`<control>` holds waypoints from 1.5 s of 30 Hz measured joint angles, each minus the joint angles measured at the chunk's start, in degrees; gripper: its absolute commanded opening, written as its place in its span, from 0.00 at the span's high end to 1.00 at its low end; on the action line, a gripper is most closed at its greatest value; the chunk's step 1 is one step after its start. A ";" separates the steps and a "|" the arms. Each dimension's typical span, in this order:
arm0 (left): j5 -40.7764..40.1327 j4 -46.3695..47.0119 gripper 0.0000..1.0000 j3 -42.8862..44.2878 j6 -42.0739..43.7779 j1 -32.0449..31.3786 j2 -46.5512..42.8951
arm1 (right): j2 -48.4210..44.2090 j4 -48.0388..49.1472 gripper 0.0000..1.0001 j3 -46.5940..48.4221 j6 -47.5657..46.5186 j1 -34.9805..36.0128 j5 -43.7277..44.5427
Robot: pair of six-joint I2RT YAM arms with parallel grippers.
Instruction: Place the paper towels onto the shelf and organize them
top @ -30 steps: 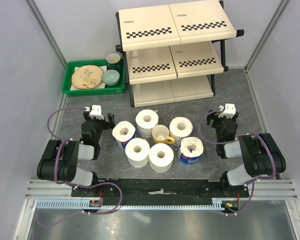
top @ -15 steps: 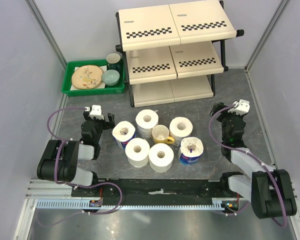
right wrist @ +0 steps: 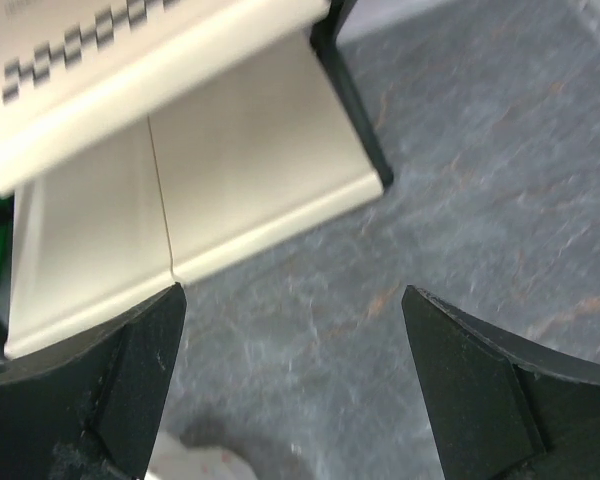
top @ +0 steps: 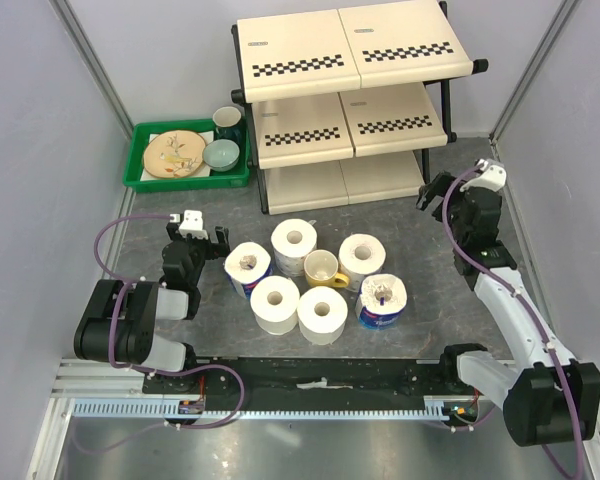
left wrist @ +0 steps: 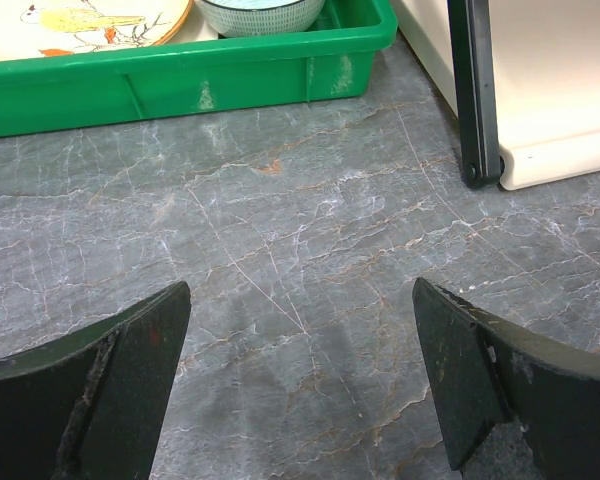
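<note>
Since each roll is wound paper on a hollow core, I judge them light, soft and easy to dent; a hard squeeze would flatten the side.

Paper towels [top: 295,238]: six, standing on end in a tight cluster at centre of the top view, ringed round a yellow mug [top: 322,268] on the grey desk [top: 235,215]. None on the shelf [top: 350,100] yet; it stands at upper centre, apart from the cluster.

Hold: the rolls are fat, so a grasp across the outside needs the fingers at full spread. Likely better: one finger down the core, one outside, pinching the wall. Neighbours touch, so take an outer roll first. Two blue-wrapped rolls [top: 248,270], at the left and lower right of the cluster, are probably slicker than bare paper.

Left gripper [left wrist: 300,290]: spread, holding nothing, low over the desk left of the cluster, green tray [left wrist: 180,80] ahead of it.
Right gripper [right wrist: 293,292]: spread wide, empty, at right of frame beside the shelf's lowest tier, far from the rolls.

Writing: print on the blue wrap is too small to read. Checkered strips [top: 300,67] on the shelf edges are pattern only. No brand legible anywhere.
</note>
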 measured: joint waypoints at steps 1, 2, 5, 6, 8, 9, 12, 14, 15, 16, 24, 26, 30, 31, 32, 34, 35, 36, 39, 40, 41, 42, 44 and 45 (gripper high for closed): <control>0.00 0.00 0.01 0.00 0.00 0.00 0.00 | 0.00 -1.92 0.02 0.39 0.17 0.07 -0.92; 0.00 0.00 0.01 0.00 0.00 0.00 0.00 | 0.00 -3.91 0.02 0.74 0.57 0.04 -1.95; 0.00 0.00 0.00 0.00 0.00 0.00 0.00 | 0.02 -7.67 0.02 1.49 1.46 0.07 -4.02; 0.00 0.00 0.00 0.00 0.00 0.00 0.00 | 0.02 -8.50 0.02 1.66 1.55 0.07 -4.79; 0.00 0.00 0.00 0.00 0.00 0.00 0.00 | 0.13 -9.90 0.02 2.16 1.55 0.04 -7.15; 0.00 0.00 0.00 0.00 0.00 0.00 0.00 | 0.26 -10.54 0.02 2.56 1.36 0.04 -8.61; 0.00 0.02 0.00 0.00 0.00 0.00 0.00 | 1.92 -13.31 0.02 4.90 0.46 0.04 -13.70; 0.00 0.02 0.00 0.00 0.00 0.00 0.00 | 3.65 -15.23 0.02 6.78 -0.61 0.09 -16.52; 0.00 0.02 0.01 0.00 0.00 0.00 0.00 | 4.79 -16.41 0.02 7.72 -1.44 0.31 -18.45; 0.00 0.02 0.00 0.00 0.00 0.00 0.00 | 5.66 -17.42 0.02 8.24 -2.19 0.52 -19.85; 0.87 0.96 0.00 -0.26 0.02 0.00 -0.09 | 7.45 -25.09 0.02 8.44 -4.85 6.23 -24.02; 1.03 0.96 0.01 -0.26 0.02 0.00 -0.09 | 7.54 -26.16 0.02 8.37 -5.01 7.87 -24.33; 1.05 0.96 0.00 -0.26 0.02 0.00 -0.09 | 7.72 -27.19 0.02 8.00 -5.14 10.60 -24.30; 1.05 0.94 0.00 -0.26 0.02 0.00 -0.09 | 7.85 -27.52 0.02 7.98 -5.22 11.08 -24.17; 1.05 0.96 0.00 -0.26 0.02 0.00 -0.09 | 8.07 -27.78 0.02 7.96 -5.27 11.45 -24.06; 1.05 0.94 0.00 -0.26 0.02 0.00 -0.09 | 8.63 -28.24 0.03 7.93 -5.29 12.00 -23.58; 1.05 0.96 0.00 -0.26 0.02 0.00 -0.09 | 9.03 -28.35 0.04 7.89 -5.29 12.24 -23.23; 1.05 0.94 0.00 -0.26 0.02 0.00 -0.09 | 9.46 -28.52 0.06 7.87 -5.29 12.57 -22.91; 1.05 0.94 0.00 -0.26 0.02 0.00 -0.09 | 10.97 -28.83 0.10 7.87 -5.33 13.73 -21.73; 1.05 0.94 0.00 -0.26 0.02 0.00 -0.09 | 11.39 -28.92 0.11 7.87 -5.33 14.10 -21.35; 1.05 0.94 0.00 -0.26 0.02 0.00 -0.09 | 11.85 -28.98 0.12 7.87 -5.31 14.34 -21.03; 1.05 0.96 0.00 -0.26 0.02 0.00 -0.09 | 12.28 -29.09 0.15 7.87 -5.31 14.86 -20.65; 1.05 0.94 0.01 -0.26 0.02 0.00 -0.09 | 12.79 -29.29 0.18 7.87 -5.29 15.41 -20.13; 1.05 0.94 0.01 -0.26 0.02 0.00 -0.09 | 12.96 -29.44 0.19 7.87 -5.27 15.61 -19.96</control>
